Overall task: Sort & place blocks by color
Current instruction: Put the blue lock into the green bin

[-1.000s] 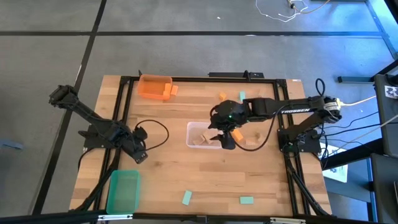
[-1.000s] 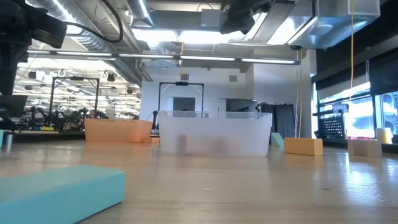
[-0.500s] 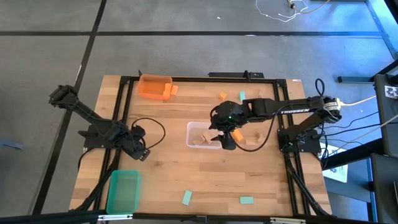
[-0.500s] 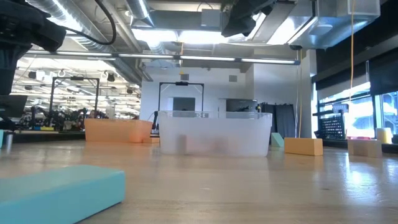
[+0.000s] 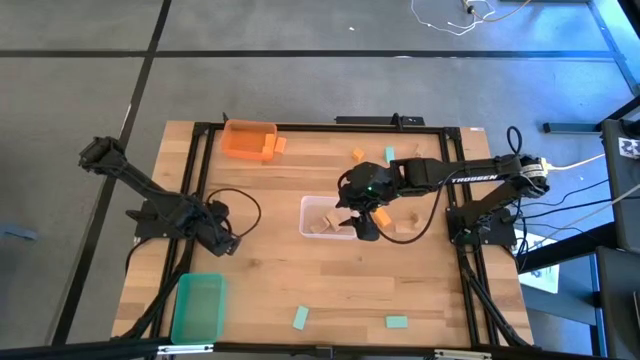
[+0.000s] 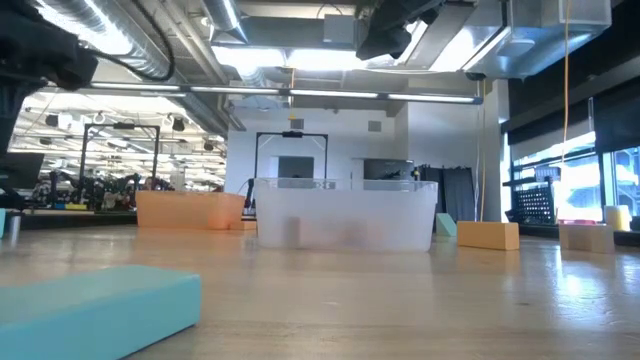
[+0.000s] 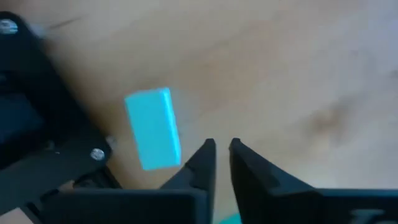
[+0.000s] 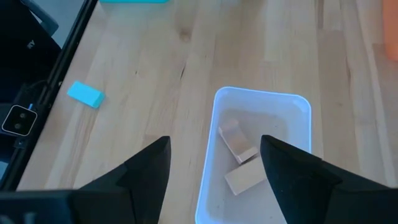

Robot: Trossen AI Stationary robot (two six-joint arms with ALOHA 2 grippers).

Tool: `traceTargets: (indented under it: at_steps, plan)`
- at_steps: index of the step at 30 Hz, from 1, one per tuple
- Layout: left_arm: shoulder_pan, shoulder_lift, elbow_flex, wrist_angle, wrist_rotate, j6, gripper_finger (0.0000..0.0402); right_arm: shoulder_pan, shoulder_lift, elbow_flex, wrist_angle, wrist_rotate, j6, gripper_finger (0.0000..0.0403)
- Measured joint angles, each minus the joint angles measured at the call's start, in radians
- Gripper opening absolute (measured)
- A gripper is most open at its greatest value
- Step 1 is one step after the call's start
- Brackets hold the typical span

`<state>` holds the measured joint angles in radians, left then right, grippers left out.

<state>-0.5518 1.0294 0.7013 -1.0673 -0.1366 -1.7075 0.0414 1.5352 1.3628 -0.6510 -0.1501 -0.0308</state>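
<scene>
Orange bin [image 5: 248,139], green bin [image 5: 198,306], tan blocks [image 8: 239,158]

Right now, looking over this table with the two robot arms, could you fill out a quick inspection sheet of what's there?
Surface: wooden table, black frame.
Job's things: tan blocks in the clear bin; mint green blocks and orange blocks loose on the table.
Also for the job: orange bin, green bin.
Grippers: left gripper fingers barely apart, holding nothing; right gripper open above the clear bin.
Cables: black cable looped by the left arm.
Surroundings: grey floor, workshop behind.
</scene>
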Motion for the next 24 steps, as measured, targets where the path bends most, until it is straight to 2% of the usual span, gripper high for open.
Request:
traceTargets:
  at_steps: [8, 12, 16, 24]
  plan:
    - [0.0, 0.0, -0.063, 0.011, 0.013, -0.104, 0.0148, 0.0, 0.0, 0.0, 0.002, 0.0, 0.0, 0.0248]
    - [0.0, 0.0, -0.1, 0.013, 0.026, -0.126, 0.0185, 0.0, 0.0, 0.001, 0.002, 0.0, 0.0, 0.0248]
    - [0.0, 0.0, -0.133, 0.046, 0.027, -0.143, 0.02, 0.0, 0.0, 0.001, 0.003, 0.0, 0.0, 0.0248]
    - [0.0, 0.013, -0.168, 0.084, 0.046, -0.147, 0.0201, 0.0, 0.0, 0.001, 0.003, 0.0, 0.0, 0.0248]
